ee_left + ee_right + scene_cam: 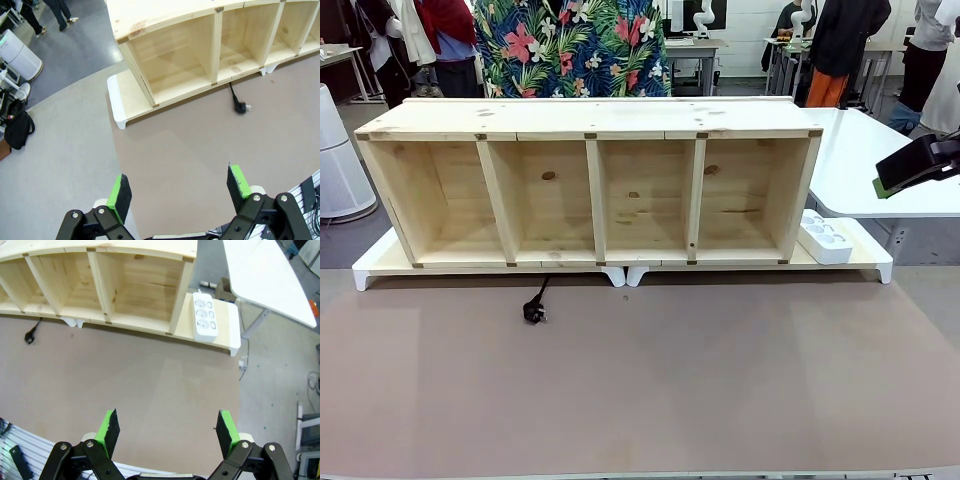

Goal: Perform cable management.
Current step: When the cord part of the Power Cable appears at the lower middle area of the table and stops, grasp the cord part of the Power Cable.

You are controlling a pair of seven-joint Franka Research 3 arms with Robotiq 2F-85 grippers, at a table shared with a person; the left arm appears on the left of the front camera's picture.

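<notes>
Cable [536,303] lies with its black plug flat on the brown desk [640,400], its cord running back under the white riser [370,270] that carries a four-compartment pine shelf unit [590,125]; the cord comes out below the second compartment from the left in the front view. From the left wrist the plug [241,106] sits at about 1 o'clock of the left jaws, well apart from them; from the right wrist it [31,336] sits at about 10 o'clock of the right jaws, also well apart. Both sets of jaws stand wide, green pads [120,192] [226,430] spread over bare desk, holding and touching nothing. A white power strip [825,238] [205,316] rests on the riser's end just beside the shelf unit's right wall, at about 1 o'clock of the right jaws. A person in a floral shirt [570,45] stands behind the shelf unit at 12 o'clock in the front view; a white table [880,150] stands at 2 o'clock.
</notes>
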